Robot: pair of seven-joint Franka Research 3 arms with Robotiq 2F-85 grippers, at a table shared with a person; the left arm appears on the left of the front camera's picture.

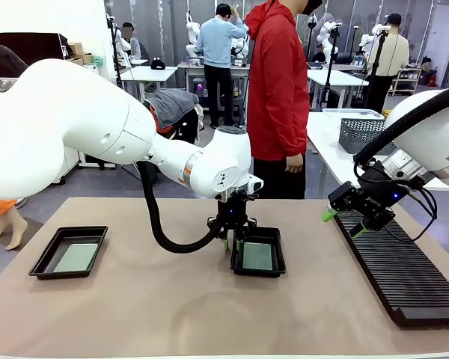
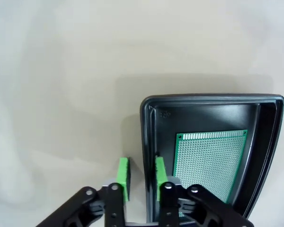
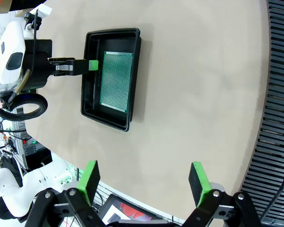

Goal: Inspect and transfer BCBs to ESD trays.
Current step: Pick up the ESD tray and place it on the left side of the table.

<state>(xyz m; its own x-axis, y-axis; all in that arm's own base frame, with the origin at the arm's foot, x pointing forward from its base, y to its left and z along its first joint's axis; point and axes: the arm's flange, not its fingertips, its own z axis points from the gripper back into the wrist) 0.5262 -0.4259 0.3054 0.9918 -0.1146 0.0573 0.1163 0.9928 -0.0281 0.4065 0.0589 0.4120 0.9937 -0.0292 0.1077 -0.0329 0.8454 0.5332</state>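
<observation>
Two black ESD trays lie on the table. The middle tray (image 1: pixel 258 271) (image 2: pixel 208 98) (image 3: pixel 87 75) holds a green BCB (image 1: pixel 257 256) (image 2: pixel 208 161) (image 3: pixel 116 80) flat on its floor. The left tray (image 1: pixel 41 271) holds a paler BCB (image 1: pixel 76 257). My left gripper (image 1: pixel 233 243) (image 2: pixel 142 177) points down at the middle tray's left wall, one green pad outside and one inside, closing on that rim. My right gripper (image 1: pixel 343 223) (image 3: pixel 144 182) hovers open and holds nothing, above the table near the rack's far end.
A long black ribbed rack (image 1: pixel 404 277) (image 3: pixel 274 94) lies along the right side of the table. A person in a red jacket (image 1: pixel 277 90) stands at the far edge. A grey mesh basket (image 1: pixel 359 134) sits on another table behind.
</observation>
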